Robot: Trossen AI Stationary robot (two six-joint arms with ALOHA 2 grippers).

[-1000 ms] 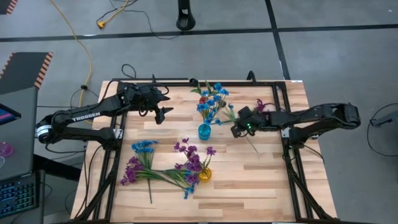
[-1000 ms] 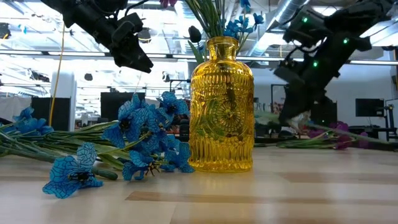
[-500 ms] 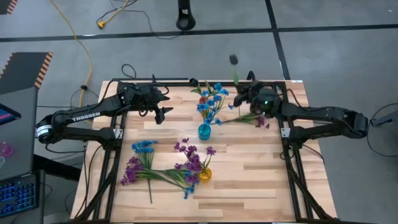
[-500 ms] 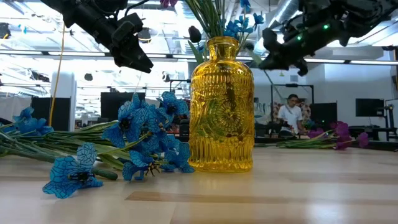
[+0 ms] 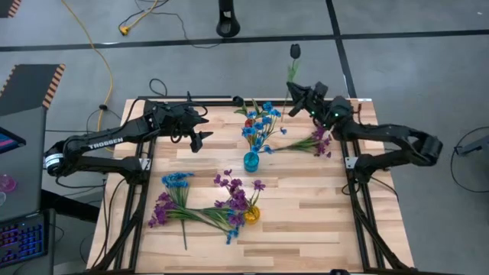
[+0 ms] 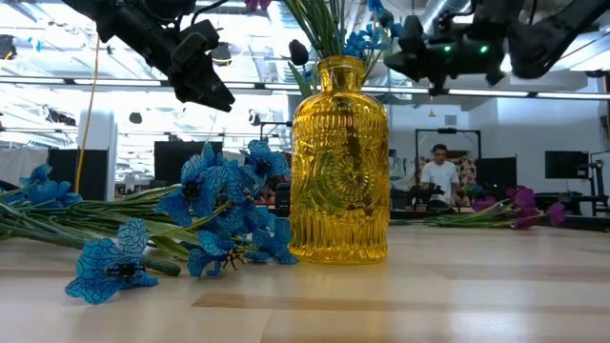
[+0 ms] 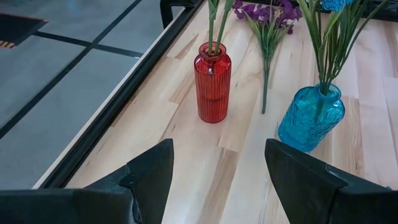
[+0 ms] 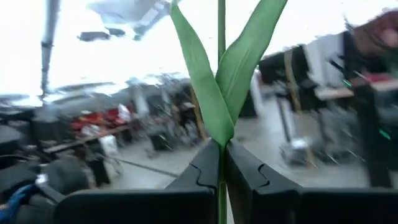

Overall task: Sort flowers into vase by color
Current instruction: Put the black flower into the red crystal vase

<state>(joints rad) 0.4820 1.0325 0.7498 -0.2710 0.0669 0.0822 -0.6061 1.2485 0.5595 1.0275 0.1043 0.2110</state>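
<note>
On table: blue vase [image 5: 251,160] holds blue flowers [image 5: 261,122]; yellow vase [image 6: 339,162] holds stems.

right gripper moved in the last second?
Yes. In the high view the right gripper, shut on a dark-budded flower, went from beside the blue vase up to the table's far edge.

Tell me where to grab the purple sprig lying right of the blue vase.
The purple sprig lies flat, so come straight down. Grip its thin bare stem midway between the blooms and the blue vase, straddling it crosswise; the blooms are bulky and would likely slip.
</note>
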